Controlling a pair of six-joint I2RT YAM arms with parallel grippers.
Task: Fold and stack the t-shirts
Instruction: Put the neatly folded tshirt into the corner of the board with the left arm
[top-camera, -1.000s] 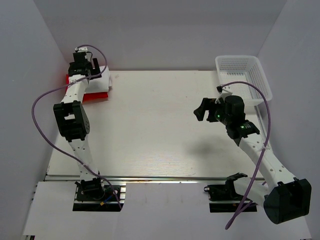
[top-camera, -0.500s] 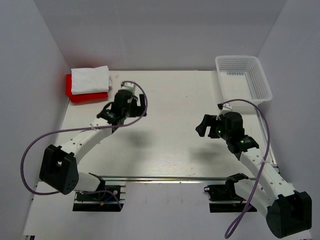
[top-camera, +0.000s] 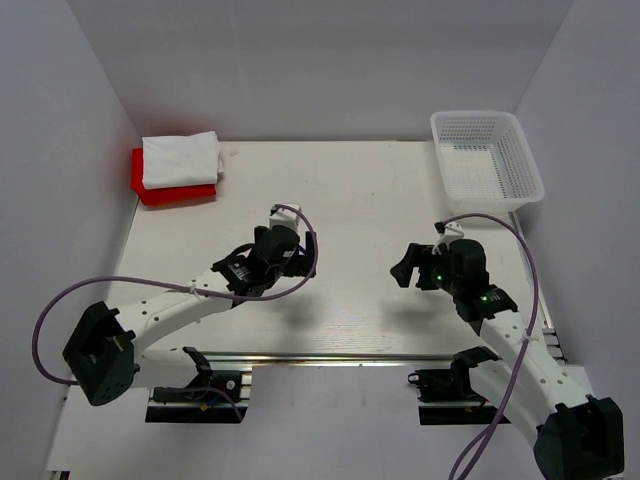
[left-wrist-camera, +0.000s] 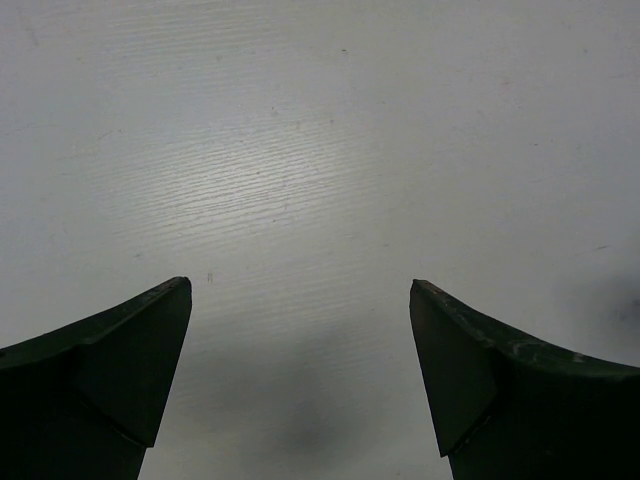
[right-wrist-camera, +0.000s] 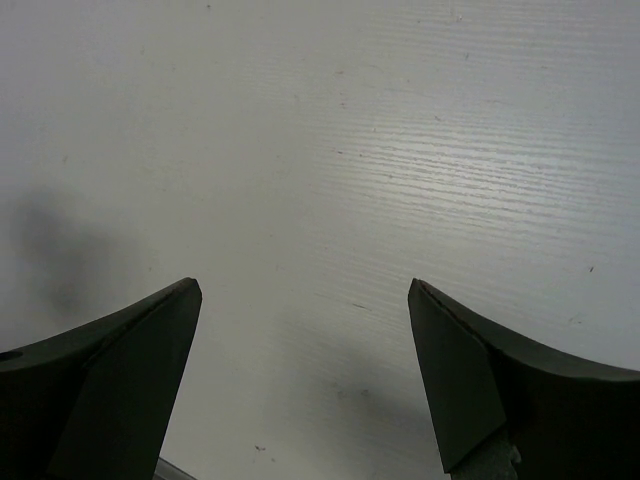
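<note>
Your left arm swung back from the far-left corner of the tabletop (top-camera: 350, 190), where it hovered over the stack a second earlier, to the middle. Your right arm also drew back a little toward the near edge.

Left gripper (left-wrist-camera: 300, 290) had its jaws wide apart, nothing between them, only bare wood grain below. Right gripper (right-wrist-camera: 300, 285) was the same: jaws spread, holding nothing, over bare tabletop.

The white t-shirt (top-camera: 180, 158) lay folded on top of the folded red t-shirt (top-camera: 175, 193) in the far-left corner, red edge showing at the left and front. Both arms were well apart from it. The white mesh basket (top-camera: 475, 115) sat in the far-right corner, untouched.

You looked finished: both shirts folded and stacked, no other shirt visible. I judged only parking the arms was left.
</note>
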